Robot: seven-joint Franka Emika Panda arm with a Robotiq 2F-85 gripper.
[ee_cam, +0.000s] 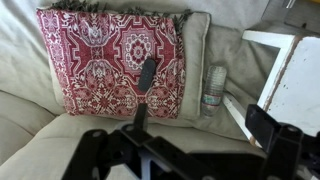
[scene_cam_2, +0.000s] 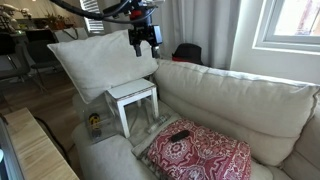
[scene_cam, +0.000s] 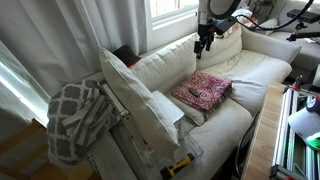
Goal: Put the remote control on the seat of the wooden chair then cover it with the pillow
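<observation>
Remote control (ee_cam: 147,75) lies on red cushion (ee_cam: 90,60) on the sofa, below and slightly ahead of end effector (ee_cam: 180,140). Its long axis runs near vertical in wrist view. End effector released, empty, hovers well above.

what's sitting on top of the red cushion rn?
Only the remote control, lying roughly mid-cushion on the red cushion. The patch of fabric under the remote is covered, and whatever lies beneath the cushion itself can't be seen.

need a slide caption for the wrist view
Open gripper over the remote lying on the red cushion, with a bottle and the chair alongside.
</observation>
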